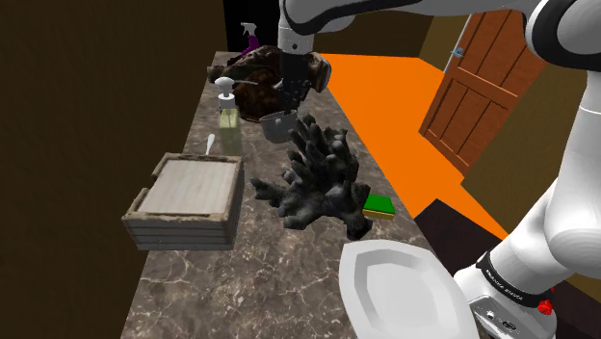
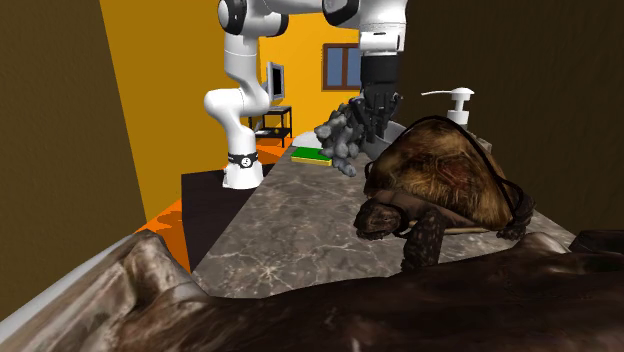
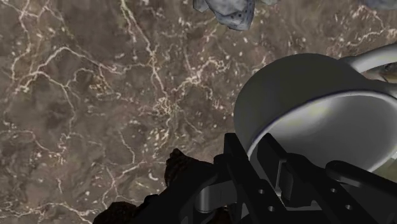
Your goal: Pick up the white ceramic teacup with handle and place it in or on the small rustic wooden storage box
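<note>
Black two-finger gripper [image 1: 286, 104] clenched on wall of pale grey round handled teacup [image 3: 305, 95] | you should expect it light, rigid, slick, chippable | grasp rim wall, squeeze gently

Brown white-veined countertop [image 3: 95, 95]; seemingly grey teacup [image 3: 286, 95]

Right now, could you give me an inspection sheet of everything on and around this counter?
Surface: dark marbled counter.
Job's things: grey-white teacup, held; wooden box standing apart.
Clutter: soap dispenser, spray bottle, tortoise figure, dark coral-like lump, green sponge, white plate.
Grippers: the one gripper is shut on the teacup's wall.
Cables: nothing seen.
Surroundings: orange floor, wooden door.
</note>
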{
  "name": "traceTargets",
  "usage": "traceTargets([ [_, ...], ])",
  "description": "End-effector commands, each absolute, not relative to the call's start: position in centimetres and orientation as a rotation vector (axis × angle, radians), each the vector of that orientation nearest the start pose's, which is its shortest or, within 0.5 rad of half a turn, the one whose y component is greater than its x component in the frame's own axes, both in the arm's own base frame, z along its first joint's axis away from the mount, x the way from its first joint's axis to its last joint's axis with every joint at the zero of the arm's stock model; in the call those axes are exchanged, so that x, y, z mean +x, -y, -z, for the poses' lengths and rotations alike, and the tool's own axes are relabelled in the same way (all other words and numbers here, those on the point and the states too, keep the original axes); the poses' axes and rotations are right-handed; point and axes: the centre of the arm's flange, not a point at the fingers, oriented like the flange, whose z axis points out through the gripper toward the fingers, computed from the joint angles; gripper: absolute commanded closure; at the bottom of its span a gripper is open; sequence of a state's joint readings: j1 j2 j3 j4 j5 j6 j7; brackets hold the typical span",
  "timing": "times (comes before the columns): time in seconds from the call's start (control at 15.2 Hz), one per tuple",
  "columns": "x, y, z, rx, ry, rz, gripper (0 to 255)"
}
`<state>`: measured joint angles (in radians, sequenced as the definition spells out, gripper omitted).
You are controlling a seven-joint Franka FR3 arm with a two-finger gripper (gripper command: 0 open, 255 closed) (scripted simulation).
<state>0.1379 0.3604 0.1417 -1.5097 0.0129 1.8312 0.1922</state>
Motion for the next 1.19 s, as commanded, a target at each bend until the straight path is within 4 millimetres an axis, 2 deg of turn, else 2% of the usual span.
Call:
traceTargets([
  [0.0, 64.0, -17.3, -46.9, -3.086, 0.117, -0.076, 255],
  [0.86, 64.0, -17.3, -53.7, -3.086, 0.117, -0.076, 255],
  [0.92, 64.0, -17.3, -53.8, -3.086, 0.117, -0.076, 255],
  [1.12, 62.8, -21.1, -54.0, -3.086, 0.117, -0.076, 255],
])
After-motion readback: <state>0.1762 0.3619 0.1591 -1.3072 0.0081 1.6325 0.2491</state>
